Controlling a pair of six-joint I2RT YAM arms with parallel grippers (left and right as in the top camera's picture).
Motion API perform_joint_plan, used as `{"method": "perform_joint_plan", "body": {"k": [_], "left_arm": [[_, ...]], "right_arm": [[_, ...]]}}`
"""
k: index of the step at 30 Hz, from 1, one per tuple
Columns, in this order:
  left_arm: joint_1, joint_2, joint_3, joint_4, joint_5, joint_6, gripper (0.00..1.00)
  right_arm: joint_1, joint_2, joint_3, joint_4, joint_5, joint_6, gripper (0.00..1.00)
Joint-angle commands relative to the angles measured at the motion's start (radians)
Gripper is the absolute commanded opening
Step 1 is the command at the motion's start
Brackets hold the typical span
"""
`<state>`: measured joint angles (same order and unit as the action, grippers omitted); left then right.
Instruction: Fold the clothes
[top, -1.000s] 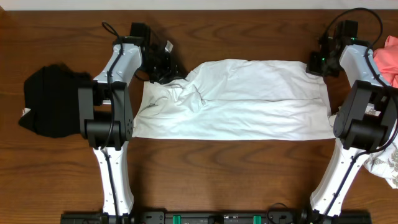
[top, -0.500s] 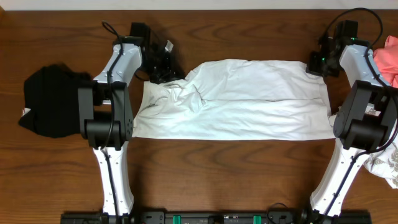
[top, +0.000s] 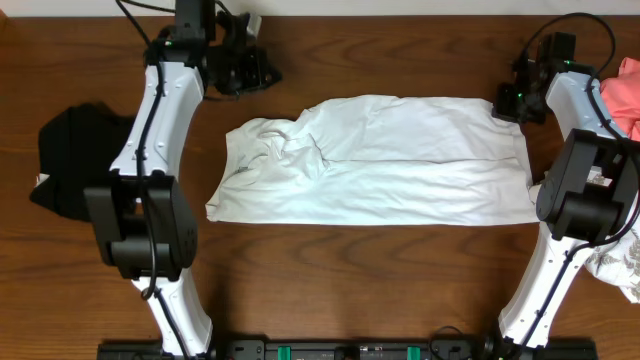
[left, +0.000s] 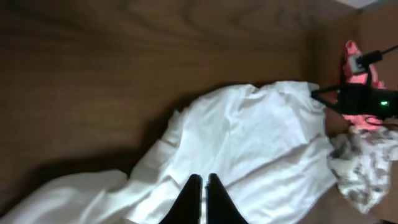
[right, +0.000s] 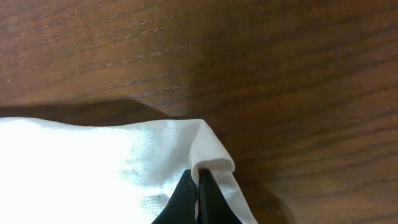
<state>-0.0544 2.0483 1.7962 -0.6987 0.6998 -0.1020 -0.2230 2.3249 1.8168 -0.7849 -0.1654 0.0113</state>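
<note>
The white T-shirt (top: 400, 165) lies folded into a wide band across the table's middle, bunched and wrinkled at its left end. My left gripper (top: 262, 72) is shut and empty, lifted clear of the shirt near the table's back edge. In the left wrist view its tips (left: 203, 180) hang above the shirt (left: 249, 143). My right gripper (top: 503, 106) is shut on the shirt's back right corner. The right wrist view shows a fold of the cloth (right: 93, 155) pinched between the jaws (right: 196, 177).
A black garment (top: 75, 160) lies in a heap at the left edge. A pink garment (top: 625, 95) sits at the far right. A leaf-patterned white garment (top: 620, 262) lies below it, behind the right arm.
My left gripper has closed at the shirt's back left corner and risen up and back, away from it. The shirt's left end has settled flatter. The right arm has not moved.
</note>
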Motion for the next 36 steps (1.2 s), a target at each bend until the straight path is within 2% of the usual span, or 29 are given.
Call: {"method": "perform_joint_plan", "body": {"k": [1,7,10,14,30,36], "left_arm": [[0.003,0.069,-0.003,-0.002,-0.047,0.008,0.15],[0.0,0.156,-0.003,-0.003,-0.046,-0.047,0.32],[-0.011,0.19,-0.003,-0.003,-0.037,-0.053,0.32],[-0.039,0.215,-0.003,-0.021,-0.039,-0.053,0.39],[-0.076,0.287,-0.006,-0.033,-0.181,-0.05,0.43],[-0.076,0.286,-0.005,-0.026,-0.17,-0.053,0.43]], "right_arm": [[0.008,-0.041,0.018,-0.001,-0.011,-0.001,0.01],[0.008,-0.041,0.018,-0.005,-0.011,-0.001,0.01],[0.008,-0.041,0.018,-0.005,-0.011,-0.001,0.01],[0.008,-0.041,0.018,-0.006,-0.011,-0.001,0.01],[0.008,-0.041,0.018,-0.018,-0.011,-0.001,0.01],[0.008,-0.041,0.018,-0.016,-0.011,-0.002,0.01]]}}
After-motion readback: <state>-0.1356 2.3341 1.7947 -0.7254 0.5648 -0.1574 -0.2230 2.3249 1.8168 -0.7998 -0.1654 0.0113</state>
